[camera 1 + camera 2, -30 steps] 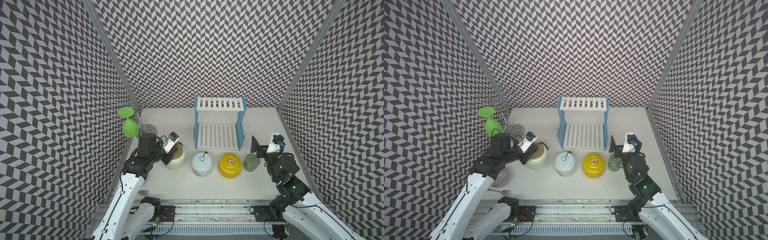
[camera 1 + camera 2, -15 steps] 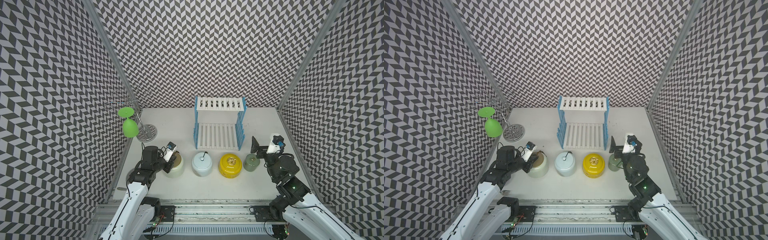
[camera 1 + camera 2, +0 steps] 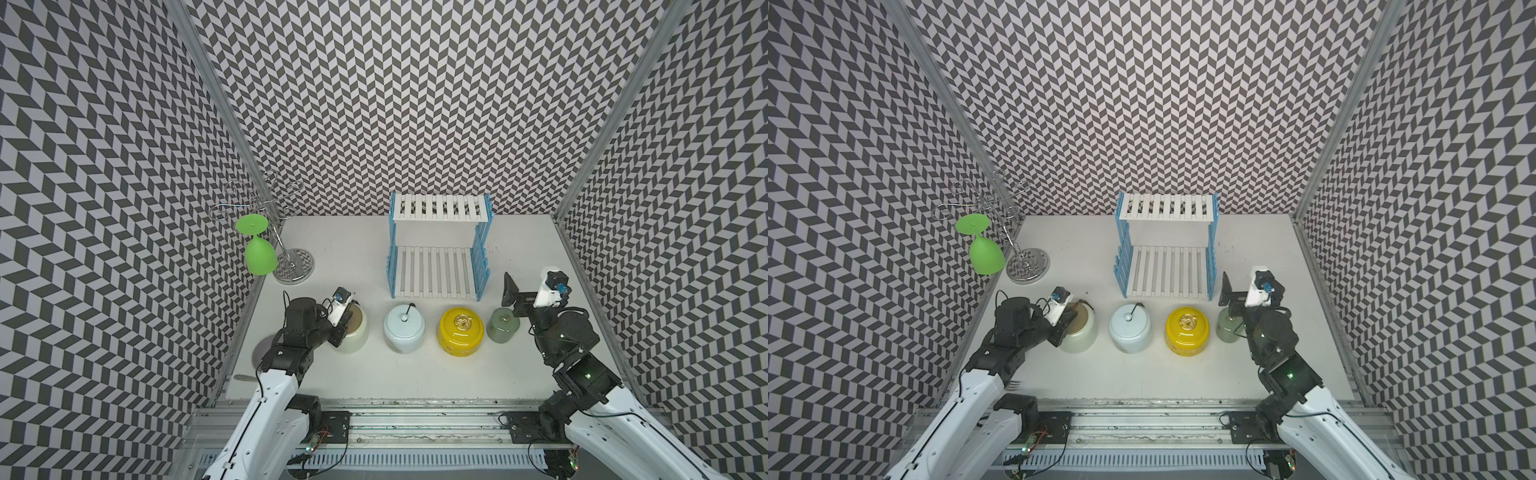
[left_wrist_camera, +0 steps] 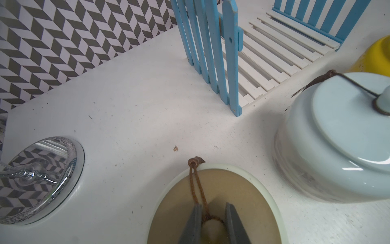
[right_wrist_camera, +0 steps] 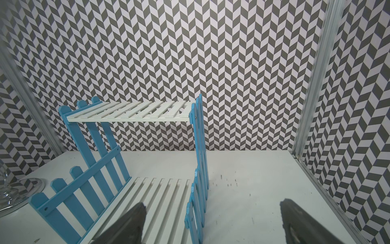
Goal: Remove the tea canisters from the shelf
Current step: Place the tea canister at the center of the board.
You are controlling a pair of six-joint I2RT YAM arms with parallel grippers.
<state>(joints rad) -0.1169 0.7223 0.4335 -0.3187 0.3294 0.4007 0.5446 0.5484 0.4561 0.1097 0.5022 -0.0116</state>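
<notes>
The left end effector (image 4: 213,204) is pinched almost shut on the little knob (image 4: 211,229) on top of the cream canister (image 3: 355,332). Its two grey fingers (image 4: 193,224) press the knob from both sides. A brown cord (image 4: 195,186) runs out from between them to the edge of the tan lid. This canister stands on the white worktop (image 3: 374,374), right under that end effector.

Next to it, on the side toward the right end effector (image 5: 212,202), comes the pale blue canister (image 3: 404,332). Then comes the yellow canister (image 3: 460,337), then the small green canister (image 3: 503,330). All four stand in one row on the worktop, off the shelf (image 3: 436,270).

The right end effector is wide open and holds nothing. The green canister sits low, well below it, and they do not touch. The shelf stands in front of both end effectors, farther from the robot than the row.

A green goblet (image 3: 259,257) hangs upside down on a shiny wire stand (image 3: 293,268), out past the left end effector near the wall
</notes>
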